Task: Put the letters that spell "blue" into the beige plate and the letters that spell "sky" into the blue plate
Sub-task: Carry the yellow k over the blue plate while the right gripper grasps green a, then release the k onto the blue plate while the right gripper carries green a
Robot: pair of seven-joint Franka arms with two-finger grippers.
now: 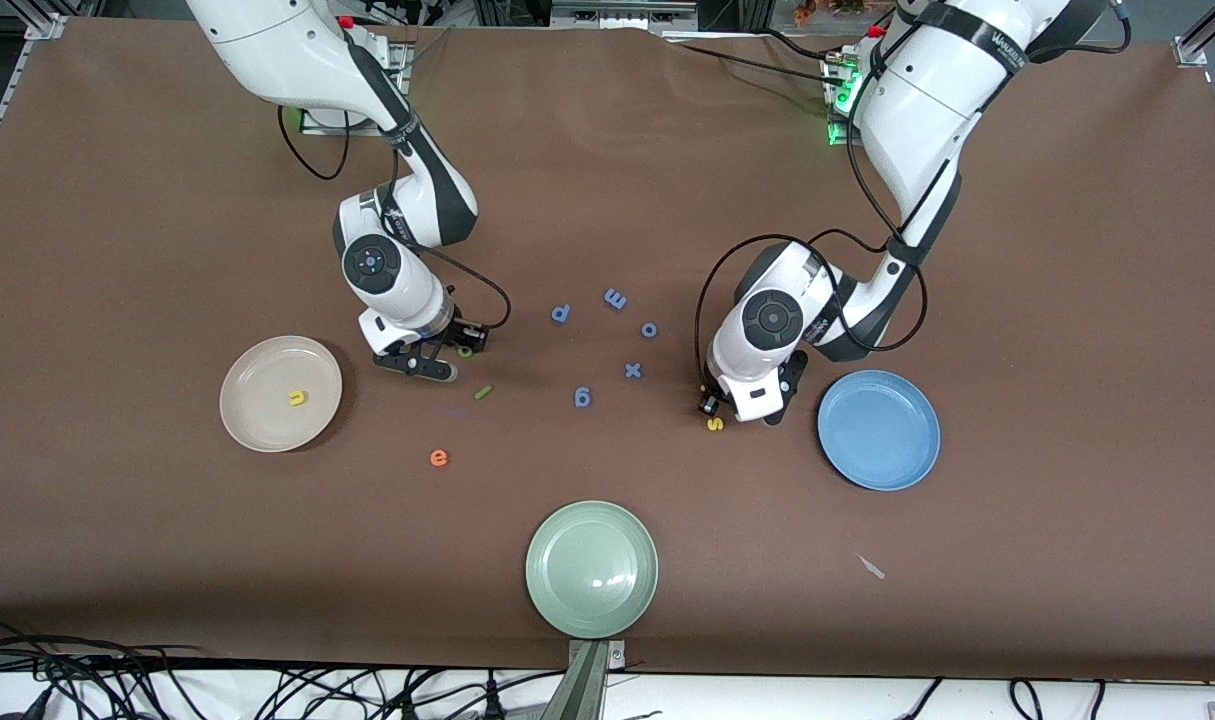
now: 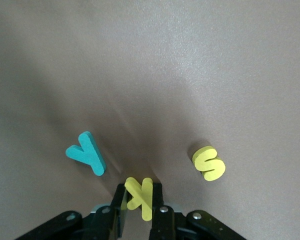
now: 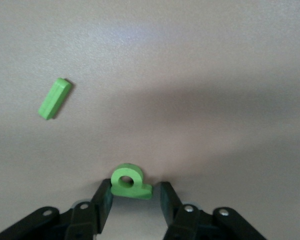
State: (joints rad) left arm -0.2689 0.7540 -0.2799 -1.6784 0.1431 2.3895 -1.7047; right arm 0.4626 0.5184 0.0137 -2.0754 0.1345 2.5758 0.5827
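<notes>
We see the left hand [image 2: 138,212] low on the tabletop [image 1: 117,200] beside the blue plate [image 1: 878,429], its fingers closed on the yellow k [image 2: 140,196]. The teal y [image 2: 86,153] and the yellow s [image 2: 209,163] lie just beside it, each apart from the k. The right hand [image 3: 135,202] is down near the beige plate [image 1: 257,420], its 2 fingers standing on either side of the green b [image 3: 130,182]; we cannot tell whether they press it. The green l [image 3: 54,98] lies near the b, and the orange e [image 1: 439,457] lies nearer to the front camera than the l. The yellow u [image 1: 297,398] sits in the beige plate. The blue plate holds no letters.
</notes>
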